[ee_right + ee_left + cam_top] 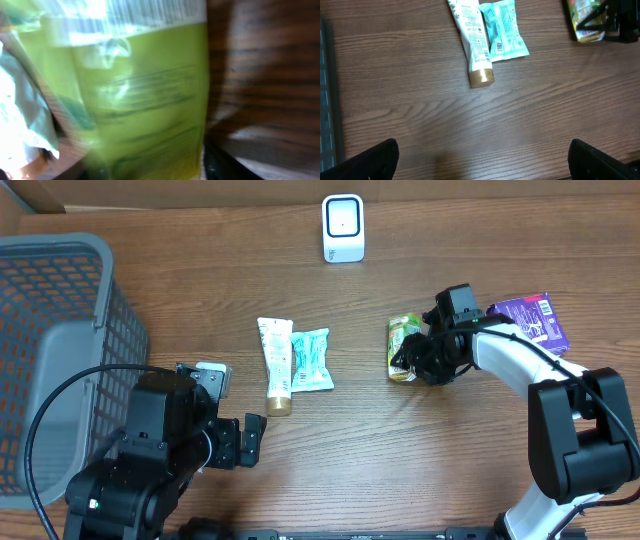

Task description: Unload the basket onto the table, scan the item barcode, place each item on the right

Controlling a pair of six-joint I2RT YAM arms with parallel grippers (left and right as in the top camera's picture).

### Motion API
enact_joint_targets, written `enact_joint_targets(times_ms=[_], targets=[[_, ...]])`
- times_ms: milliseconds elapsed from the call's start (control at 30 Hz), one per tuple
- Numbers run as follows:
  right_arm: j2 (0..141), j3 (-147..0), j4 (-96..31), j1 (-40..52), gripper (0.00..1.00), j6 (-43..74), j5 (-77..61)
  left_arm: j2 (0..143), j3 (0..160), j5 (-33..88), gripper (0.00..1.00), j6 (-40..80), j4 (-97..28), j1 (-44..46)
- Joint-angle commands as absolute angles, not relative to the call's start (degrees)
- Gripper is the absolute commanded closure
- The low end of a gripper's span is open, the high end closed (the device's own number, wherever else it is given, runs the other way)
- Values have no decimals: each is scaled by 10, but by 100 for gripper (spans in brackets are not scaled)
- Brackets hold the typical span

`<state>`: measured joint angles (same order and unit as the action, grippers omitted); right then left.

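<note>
Lying outside the basket (62, 248), a green pouch (403, 335) sits by the right claw (411, 366).

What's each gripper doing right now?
Left gripper: open, holding nothing.
Right gripper: at the green packet; half open; whether it is closing cannot be told.

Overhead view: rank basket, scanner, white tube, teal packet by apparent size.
1. Gray basket, by far.
2. White tube and scanner: tube longer, scanner wider; too close to rank.
3. Teal packet, slightly smaller.
</note>
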<state>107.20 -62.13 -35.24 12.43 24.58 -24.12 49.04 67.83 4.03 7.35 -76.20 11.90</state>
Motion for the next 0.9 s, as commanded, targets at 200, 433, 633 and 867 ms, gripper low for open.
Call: enact_joint_targets(times_ms=[200, 433, 633, 867], targets=[[1068, -610, -351, 115, 96, 248, -241, 491, 679, 34, 1, 79, -761, 116], [1064, -672, -415, 123, 96, 233, -154, 491, 679, 34, 0, 79, -761, 116], [1063, -706, -476, 202, 96, 228, 88, 491, 679, 34, 0, 79, -761, 116], [1064, -706, -483, 321, 37, 229, 255, 491, 679, 34, 0, 79, -761, 116]])
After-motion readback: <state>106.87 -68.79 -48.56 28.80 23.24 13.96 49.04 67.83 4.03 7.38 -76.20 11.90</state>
